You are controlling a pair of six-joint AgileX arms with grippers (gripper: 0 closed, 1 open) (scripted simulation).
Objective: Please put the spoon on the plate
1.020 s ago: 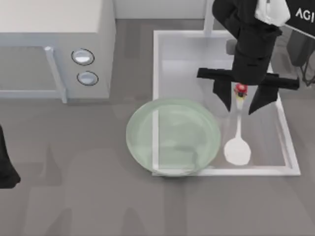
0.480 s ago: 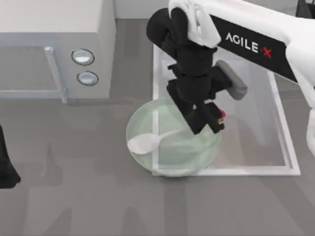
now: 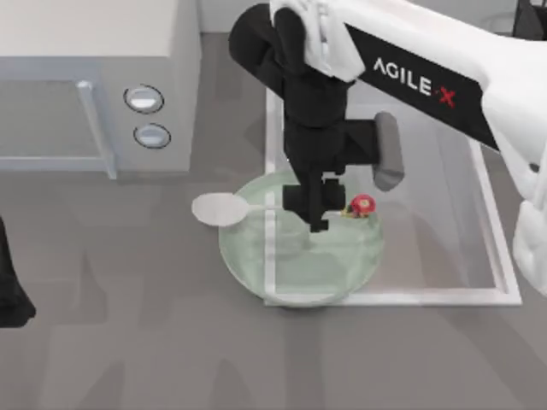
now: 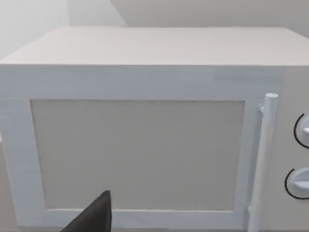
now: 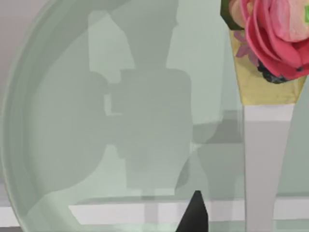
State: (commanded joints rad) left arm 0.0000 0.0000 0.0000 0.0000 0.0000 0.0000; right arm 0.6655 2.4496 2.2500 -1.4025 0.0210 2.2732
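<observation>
The right gripper (image 3: pixel 314 203) hangs over the large round pale green translucent plate (image 3: pixel 342 265), its fingers closed on the thin handle of the white spoon with the red-and-yellow ornament (image 3: pixel 218 207). The spoon lies crosswise: its ornament end sits above the plate's middle-right, while the oval bowl pokes out past the plate's left rim, over bare grey table (image 3: pixel 128 342). The plate itself straddles the front-left corner of the white rectangular sink basin (image 3: pixel 500 273). To the left stands a white microwave (image 3: pixel 94 77), with open table between it and the plate. The left arm (image 3: pixel 10 286) rests at the table's left edge; whether its fingers are open I cannot tell.
</observation>
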